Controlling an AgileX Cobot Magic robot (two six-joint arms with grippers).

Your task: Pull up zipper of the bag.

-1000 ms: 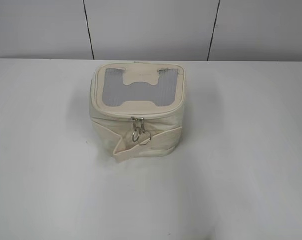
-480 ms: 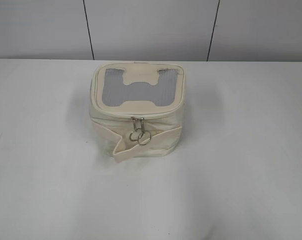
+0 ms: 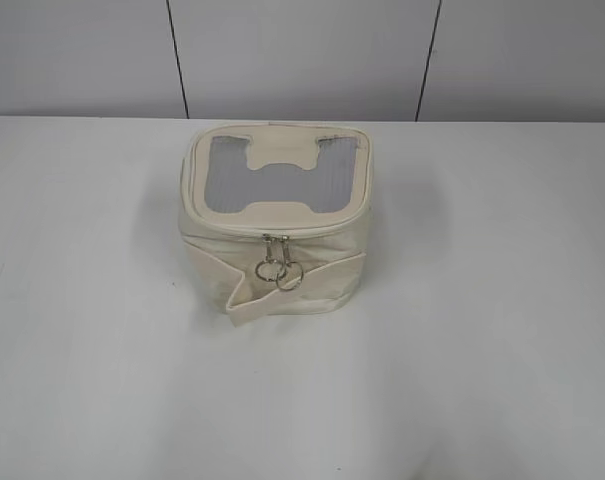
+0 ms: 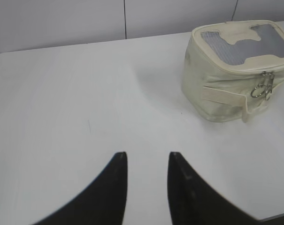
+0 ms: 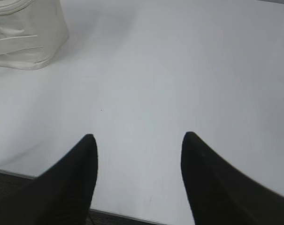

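Note:
The small cream bag (image 3: 272,280) stands upright in the middle of the white table (image 3: 482,330). Its lid has an H-shaped grey mesh window with cream fabric around it. The zipper (image 3: 278,231) runs round the lid rim, and two silver sliders with ring pulls (image 3: 279,268) hang together at the front. The bag also shows in the left wrist view (image 4: 221,93) at the upper right, with the ring pulls (image 4: 263,87). Its corner shows in the right wrist view (image 5: 29,33). My left gripper (image 4: 147,154) is open and empty, far from the bag. My right gripper (image 5: 138,137) is open and empty over the table's front edge.
A grey panelled wall (image 3: 302,55) stands behind the table. The table's front edge (image 5: 132,219) shows under the right gripper. A flat cream strap (image 3: 282,290) crosses the bag's front side, its end sticking out at the lower left.

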